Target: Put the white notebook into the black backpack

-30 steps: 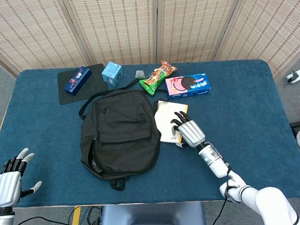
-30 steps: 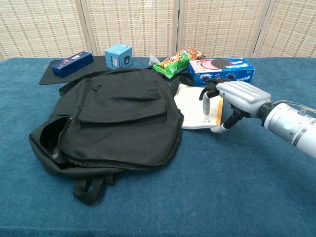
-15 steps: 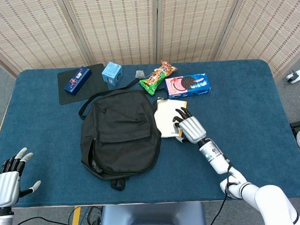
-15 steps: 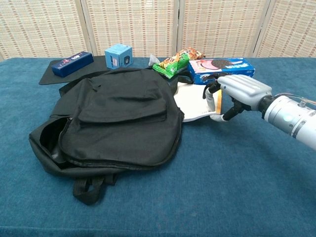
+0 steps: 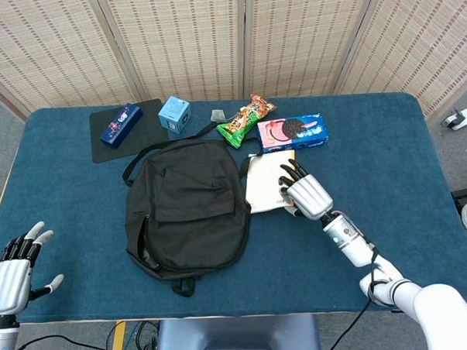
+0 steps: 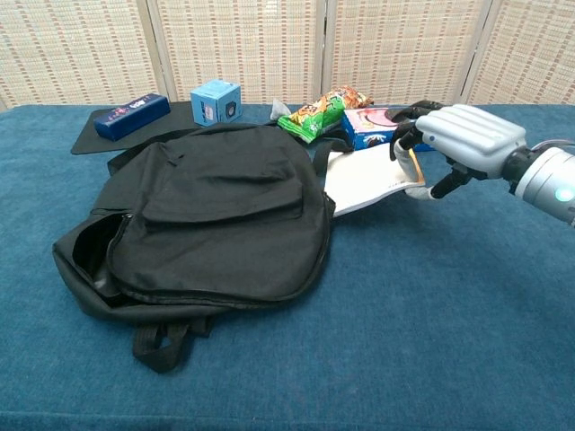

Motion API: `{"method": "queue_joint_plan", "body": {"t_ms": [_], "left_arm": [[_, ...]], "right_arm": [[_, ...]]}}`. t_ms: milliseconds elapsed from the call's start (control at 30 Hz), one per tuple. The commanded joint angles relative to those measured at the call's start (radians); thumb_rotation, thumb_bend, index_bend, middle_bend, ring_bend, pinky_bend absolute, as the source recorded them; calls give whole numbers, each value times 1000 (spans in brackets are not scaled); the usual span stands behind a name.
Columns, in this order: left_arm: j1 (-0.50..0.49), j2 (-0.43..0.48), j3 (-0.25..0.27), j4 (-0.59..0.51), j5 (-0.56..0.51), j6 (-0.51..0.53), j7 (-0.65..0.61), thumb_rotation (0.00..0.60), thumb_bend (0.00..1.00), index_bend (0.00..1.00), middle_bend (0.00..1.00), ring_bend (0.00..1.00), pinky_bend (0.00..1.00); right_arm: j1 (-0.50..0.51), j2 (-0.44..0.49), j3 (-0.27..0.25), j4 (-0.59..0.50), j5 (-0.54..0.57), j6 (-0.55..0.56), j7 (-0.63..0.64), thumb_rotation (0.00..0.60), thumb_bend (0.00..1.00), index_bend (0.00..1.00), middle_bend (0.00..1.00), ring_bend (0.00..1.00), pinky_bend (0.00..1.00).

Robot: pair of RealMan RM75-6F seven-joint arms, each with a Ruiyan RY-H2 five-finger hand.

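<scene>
Chest view: your right hand (image 6: 467, 135) now has its fingers clamped on the thin white notebook (image 6: 370, 178), right edge tilted up off the blue desk (image 6: 431, 323), beside the soft black backpack (image 6: 207, 215). Left hand (image 5: 9, 270) idle, fingers apart.

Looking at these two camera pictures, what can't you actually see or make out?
- Notebook: both views, its right edge is under the right hand; the cover print is too small to read.
- Backpack: both views, its inside is hidden by its own fabric.
- Left hand: head view, cut off by the bottom edge; absent from chest view.
- Cookie box: chest view, partly behind the right hand.
</scene>
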Motion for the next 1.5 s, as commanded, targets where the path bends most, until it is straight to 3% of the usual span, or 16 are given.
{"method": "queue_joint_plan", "body": {"t_ms": [33,500,967,1200,1500], "left_arm": [[-16,9,-6,-2,11,-11,-1,600,161,216,106,132,138],[-129,55,-27,-15,96,-84,-11,600,161,218,106,132,138],[-391,89,-22,-24,256,-314,-211,600,161,233,106,137,138],[-505,36,6,19,305,-428,-242,600,161,232,106,137,138],[-595,-71,26,84,268,-554,-187,600,161,209,106,137,138]], "right_arm": [[-7,49,-7,-42,-14,24,-43,600,412,658,366,112,62],[-37,289,5,-284,-75,185,-208,600,489,658,386,143,86],[-83,538,68,-564,-75,276,-350,600,490,658,395,157,90],[-108,595,89,-642,-66,293,-384,600,489,658,395,157,90],[-130,611,97,-666,-68,298,-392,600,489,658,395,157,90]]}}
